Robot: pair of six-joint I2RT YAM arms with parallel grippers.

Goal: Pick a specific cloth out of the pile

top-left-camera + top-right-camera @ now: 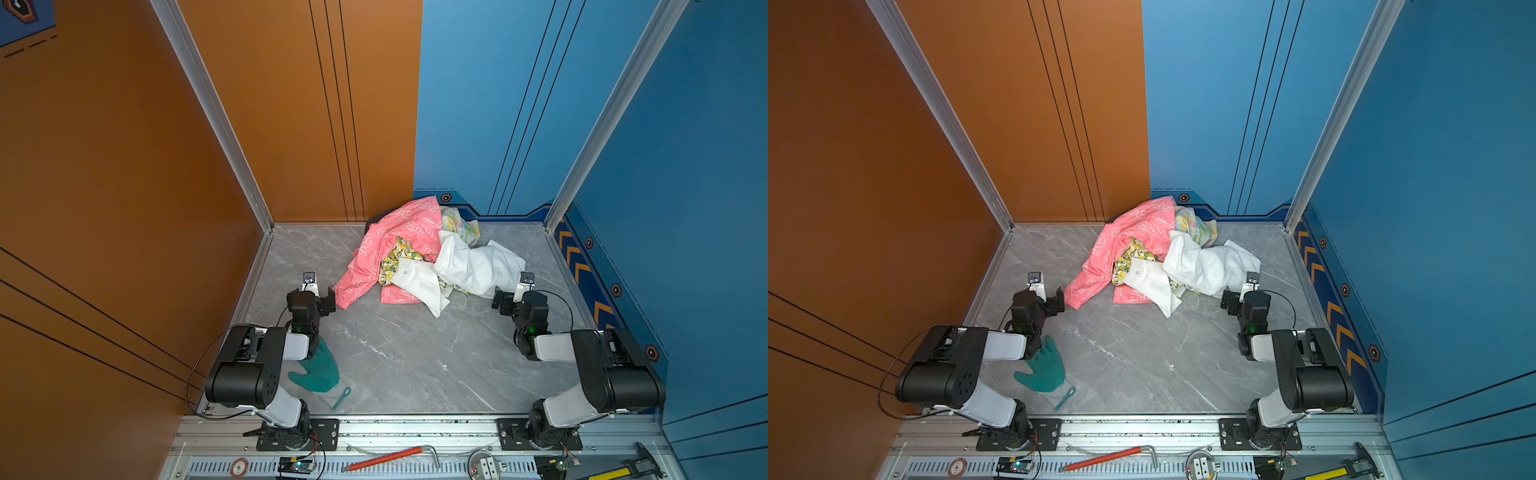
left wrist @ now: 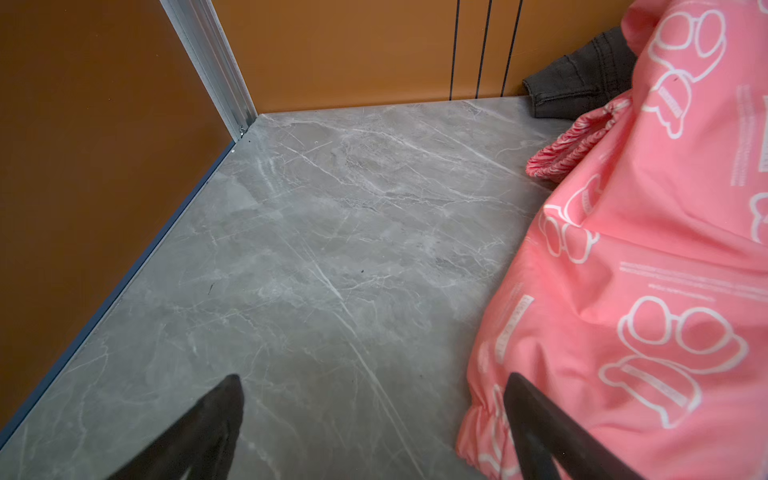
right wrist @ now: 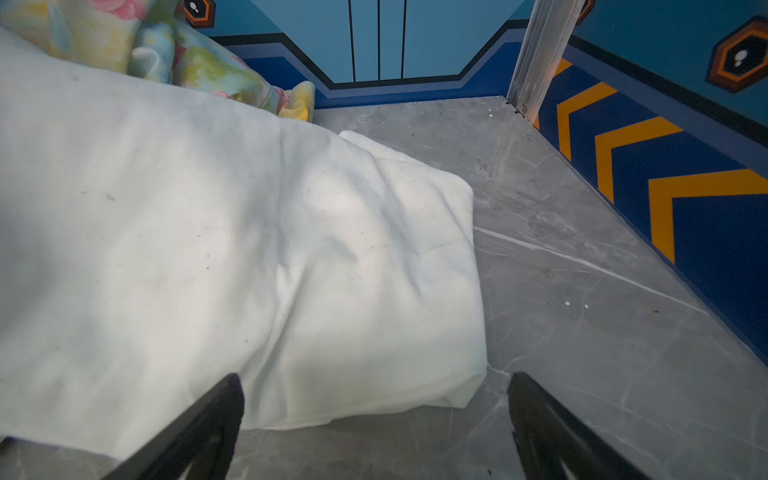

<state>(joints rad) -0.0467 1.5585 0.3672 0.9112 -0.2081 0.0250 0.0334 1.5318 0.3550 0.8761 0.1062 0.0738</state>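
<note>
Grey tabletop [image 1: 415, 357], pile [image 1: 428, 257] heaped back-middle. The pink bear-print cloth [image 1: 374, 245] drapes down its left side, gathered cuff [image 2: 478, 424] just beside the left hand [image 2: 374, 378], which is spread wide and empty. Right hand [image 3: 374, 376] is spread too, at the white cloth [image 3: 291, 249]. Best: left pinches the cuff and drags outward slowly, so the lemon piece [image 1: 395, 257] stays put.

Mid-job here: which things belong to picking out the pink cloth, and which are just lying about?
Job: pink bear-print cloth; pile; left gripper and right gripper, both open.
Lying about: green glove; red-handled tool; caliper.
</note>
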